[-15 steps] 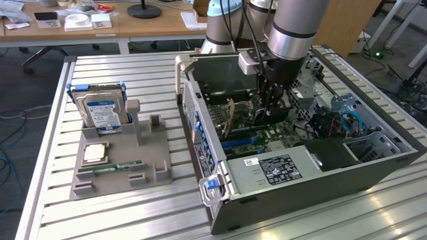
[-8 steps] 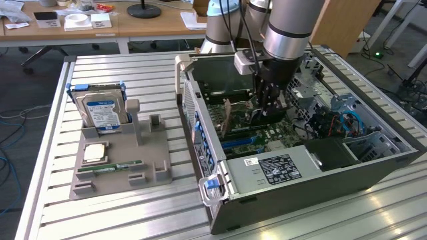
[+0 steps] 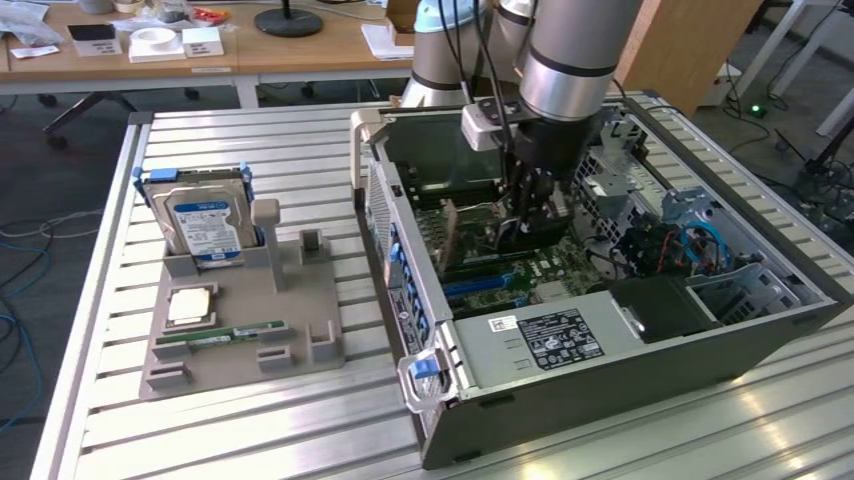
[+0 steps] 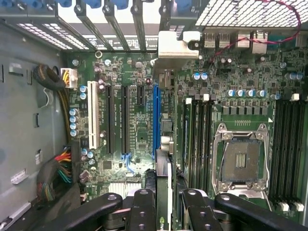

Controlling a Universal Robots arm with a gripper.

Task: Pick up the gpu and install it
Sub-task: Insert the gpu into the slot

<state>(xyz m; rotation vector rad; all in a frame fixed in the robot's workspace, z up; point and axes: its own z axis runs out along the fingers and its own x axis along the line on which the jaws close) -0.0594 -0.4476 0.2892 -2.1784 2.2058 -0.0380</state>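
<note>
Arm reaches down into the open case, which lies on its side on the slatted table. Gripper is low over the board, near the middle of the case.

In the wrist view the gripper is clenched on the gpu. The card shows edge-on, pinched betw. the two black fingers, one each side. Its silver bracket sits at the rear slot openings of the case. The card runs along the blue slot, just beside it & parallel. Can't tell if it is seated in a slot or just above one. In the exterior view the gpu is a dark piece right under the gripper, upright above the board.

Other parts of the board in the wrist view: white slot and black slots on one side of the card, open cpu socket on the other.

On the exterior view's left, well apart from the case, a grey holder carries:
- hard drive, upright
- chip, flat
- green memory stick, on its long edge
</note>
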